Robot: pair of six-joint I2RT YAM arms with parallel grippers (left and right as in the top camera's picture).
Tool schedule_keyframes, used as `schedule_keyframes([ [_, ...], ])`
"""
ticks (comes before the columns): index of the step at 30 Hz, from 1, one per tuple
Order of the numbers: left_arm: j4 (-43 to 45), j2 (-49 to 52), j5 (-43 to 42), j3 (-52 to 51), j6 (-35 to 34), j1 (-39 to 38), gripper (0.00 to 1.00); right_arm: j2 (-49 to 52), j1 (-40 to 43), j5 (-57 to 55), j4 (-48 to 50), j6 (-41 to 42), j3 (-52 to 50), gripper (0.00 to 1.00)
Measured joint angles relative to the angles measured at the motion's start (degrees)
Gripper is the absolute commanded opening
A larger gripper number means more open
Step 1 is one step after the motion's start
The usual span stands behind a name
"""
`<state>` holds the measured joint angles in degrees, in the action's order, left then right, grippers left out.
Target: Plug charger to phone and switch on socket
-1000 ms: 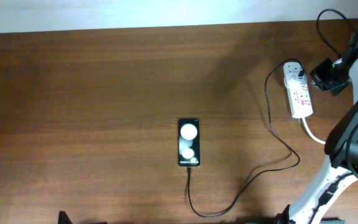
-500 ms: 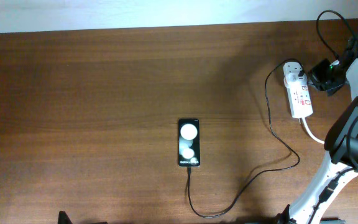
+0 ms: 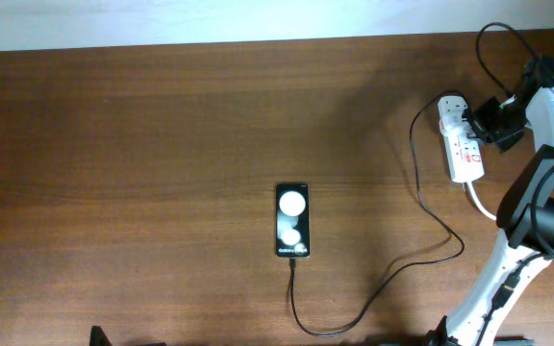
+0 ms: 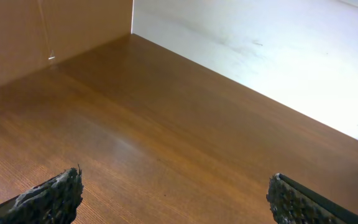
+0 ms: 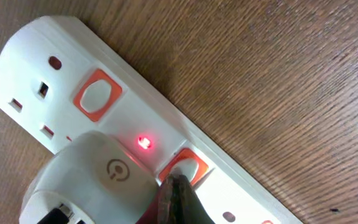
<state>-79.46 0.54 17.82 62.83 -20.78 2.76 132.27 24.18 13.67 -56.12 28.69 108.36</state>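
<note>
The black phone (image 3: 292, 220) lies at the table's middle, face up with two glare spots. The thin black charger cable (image 3: 421, 207) runs from the phone's near end in a loop to its plug (image 3: 464, 115) in the white socket strip (image 3: 461, 144) at the far right. In the right wrist view the strip (image 5: 55, 68) has red-framed switches and a lit red light (image 5: 144, 143). My right gripper (image 5: 174, 186) is shut, its tips pressing on the switch (image 5: 188, 167) beside the white charger plug (image 5: 92, 180). My left gripper (image 4: 176, 199) is open and empty above bare wood.
The strip's thick white lead (image 3: 482, 207) trails toward the right arm's base (image 3: 537, 221). A brown wall and white surface border the table's far corner in the left wrist view (image 4: 73, 31).
My right gripper has moved left onto the socket strip and now touches a switch. The phone and cable have not moved.
</note>
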Motion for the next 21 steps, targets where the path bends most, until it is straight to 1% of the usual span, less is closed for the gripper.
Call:
schedule_keyframes([
  [4,0.0,0.0,-0.02,0.0,0.0,0.0,0.99,0.0,-0.26,-1.03,-0.9,-2.21,0.24,0.04],
  [7,-0.02,0.0,-0.02,0.0,0.0,0.0,0.99,-0.24,-0.61,0.31,-4.92,-3.48,0.39,0.04],
  [9,0.0,0.0,-0.02,0.0,0.0,0.0,0.99,-0.92,0.15,-0.57,-5.84,-3.65,-0.07,0.04],
  [11,0.0,0.0,-0.02,0.0,0.0,0.0,0.99,-5.29,1.7,-1.68,-6.86,-3.65,-1.07,0.04],
  [13,-0.02,0.0,-0.02,0.0,0.0,0.0,0.99,-15.87,1.86,-2.47,-7.32,-3.65,-1.03,0.04],
  [15,0.0,0.0,0.0,0.0,0.0,0.0,0.99,-23.47,-0.83,-2.93,-8.22,-4.04,-0.98,0.04],
  [16,0.0,0.0,-0.02,0.0,0.0,0.0,0.99,-27.85,-4.46,-3.34,-8.83,-4.96,-0.9,0.04],
  [18,0.0,0.0,0.0,0.0,0.0,0.0,0.99,-30.51,-8.11,-4.61,-9.88,-5.22,-0.9,0.04],
  [19,-0.02,0.0,0.0,0.0,0.0,0.0,0.99,-32.39,-11.78,-5.55,-10.23,-5.42,-0.9,0.04],
  [21,-0.02,0.0,-0.02,0.0,0.0,0.0,0.99,-33.94,-16.02,-7.52,-11.43,-6.23,-0.9,0.04],
])
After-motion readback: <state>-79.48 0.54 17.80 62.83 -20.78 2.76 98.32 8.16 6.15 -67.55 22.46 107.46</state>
